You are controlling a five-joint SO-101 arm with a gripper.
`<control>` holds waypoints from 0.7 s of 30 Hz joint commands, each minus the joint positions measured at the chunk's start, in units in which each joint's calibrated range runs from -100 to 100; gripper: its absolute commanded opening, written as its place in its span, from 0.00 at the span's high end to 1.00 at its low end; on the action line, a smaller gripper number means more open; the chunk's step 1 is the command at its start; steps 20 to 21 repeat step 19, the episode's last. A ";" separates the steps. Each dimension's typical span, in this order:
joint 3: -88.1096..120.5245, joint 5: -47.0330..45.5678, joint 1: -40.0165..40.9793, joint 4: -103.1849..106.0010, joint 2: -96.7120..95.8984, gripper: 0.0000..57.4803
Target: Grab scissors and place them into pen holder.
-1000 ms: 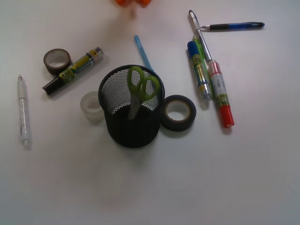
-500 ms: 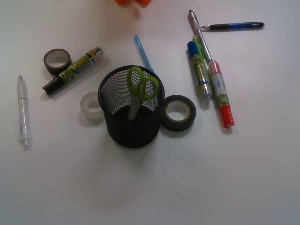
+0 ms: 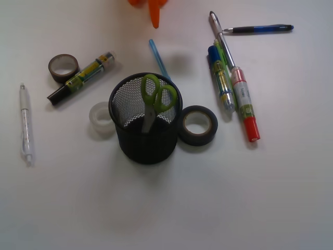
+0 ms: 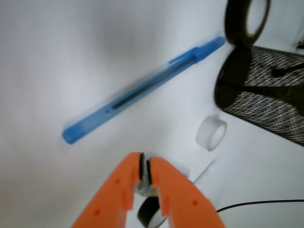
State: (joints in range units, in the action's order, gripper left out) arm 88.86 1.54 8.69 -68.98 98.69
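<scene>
A: The front view shows a plain white table (image 3: 218, 198). Near its middle stands the pen holder (image 3: 145, 122), a black mesh cup, and the scissors (image 3: 156, 99) sit inside it, green loop handles up at the rim and blades pointing down into the cup.

B: And around the pen holder?

A: A black tape roll (image 3: 197, 125) touches its right side, a clear tape roll (image 3: 101, 119) sits just beside its left side. A light blue pen (image 3: 158, 58) lies behind it, one end hidden by the rim. Farther left are a brown tape roll (image 3: 63, 66), a black-capped marker (image 3: 80, 78) and a clear pen (image 3: 25, 125). Off to the right lie several markers (image 3: 231, 86) bunched together and a dark blue pen (image 3: 257, 28). The orange hand (image 3: 154, 13) pokes in at the top edge, well behind the pen holder.

B: What does the wrist view add?

A: The hand (image 4: 145, 173) is at the bottom of the picture, its two orange jaws pressed together with only a thin slit between them, gripping nothing. The light blue pen (image 4: 142, 90) lies blurred on the table ahead of it. The pen holder (image 4: 266, 95) is at the right edge, with the clear tape roll (image 4: 211, 133) near its base and the black tape roll (image 4: 247, 19) above it.
</scene>
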 commanded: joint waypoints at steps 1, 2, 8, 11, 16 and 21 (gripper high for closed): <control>2.81 0.10 -0.66 2.32 0.54 0.99; 2.63 0.10 -0.96 2.23 0.54 0.99; 2.63 0.10 -1.03 2.32 0.54 0.99; 2.63 0.10 -0.81 2.32 0.54 0.99; 2.63 0.10 -0.66 2.49 0.54 0.99; 2.63 0.10 -0.66 2.49 0.54 0.99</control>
